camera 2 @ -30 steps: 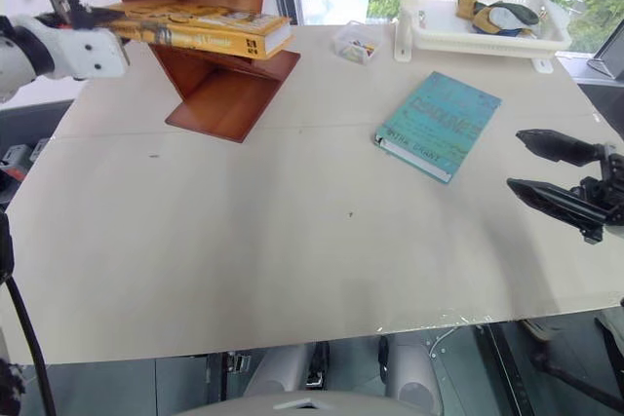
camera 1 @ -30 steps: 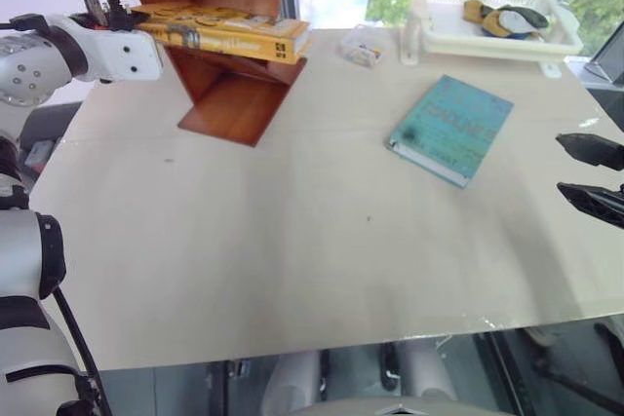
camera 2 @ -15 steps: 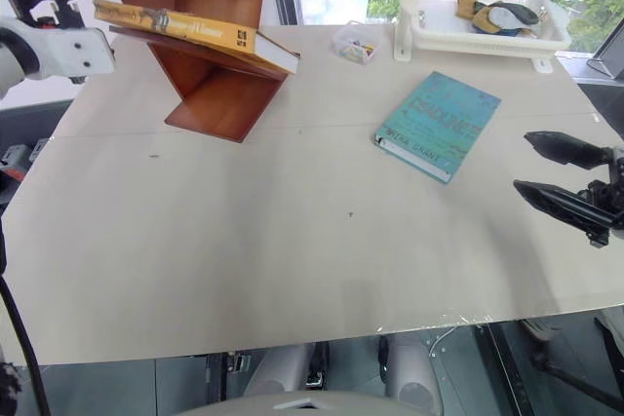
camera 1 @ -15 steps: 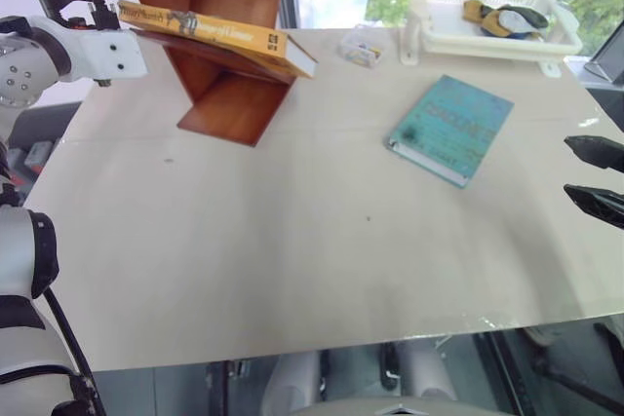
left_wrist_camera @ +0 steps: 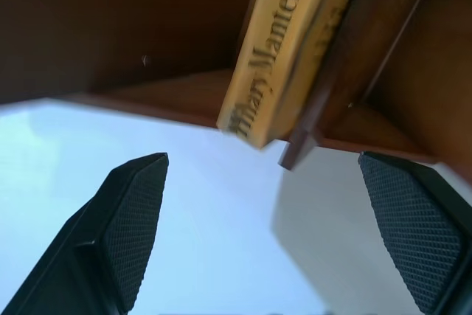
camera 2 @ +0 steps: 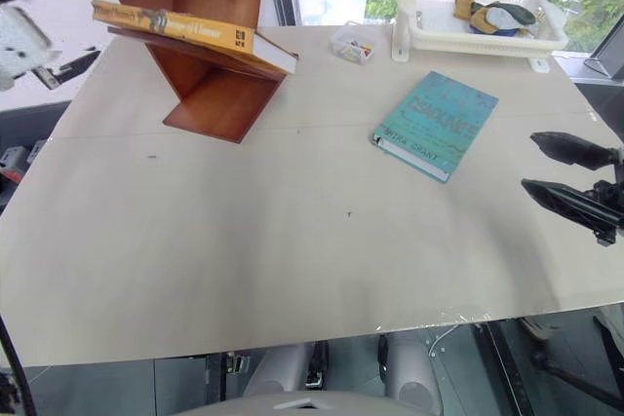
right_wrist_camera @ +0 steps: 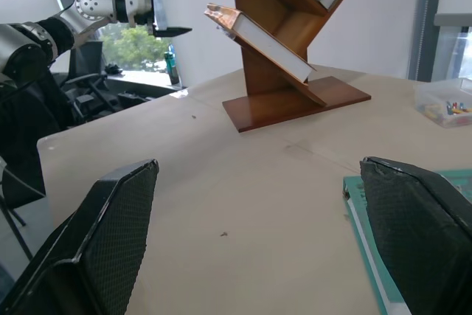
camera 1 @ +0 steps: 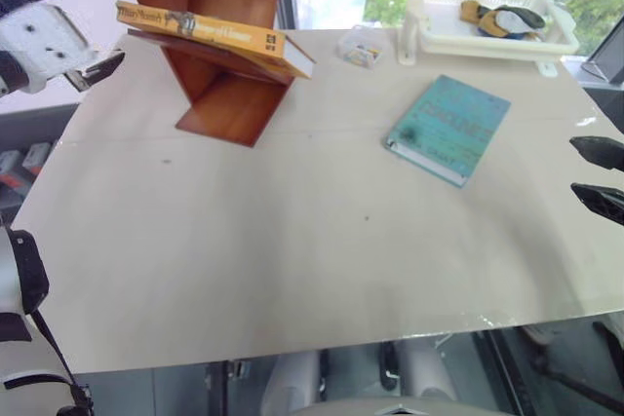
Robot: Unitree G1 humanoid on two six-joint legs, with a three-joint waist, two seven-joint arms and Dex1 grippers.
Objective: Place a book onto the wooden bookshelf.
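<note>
The orange-yellow book (camera 1: 210,31) lies along a tilted board of the wooden bookshelf (camera 1: 229,104) at the table's far left, its lower end jutting past the board. My left gripper (camera 1: 95,21) hangs open just left of the book's upper end, apart from it, with nothing between its fingers. The left wrist view looks between the two fingers (left_wrist_camera: 133,219) at the book's yellow spine (left_wrist_camera: 276,57) against the shelf's brown wood. My right gripper (camera 2: 531,161) stands open and empty by the table's right edge.
A teal-green book (camera 1: 450,129) lies flat on the table right of centre. A white plastic basket (camera 1: 492,17) with a few items stands at the back right. Beside it sits a small clear box (camera 1: 361,46).
My left gripper has opened, let go of the book and drawn back to the left. The book has settled tilted on the shelf board. The right gripper has kept still.
</note>
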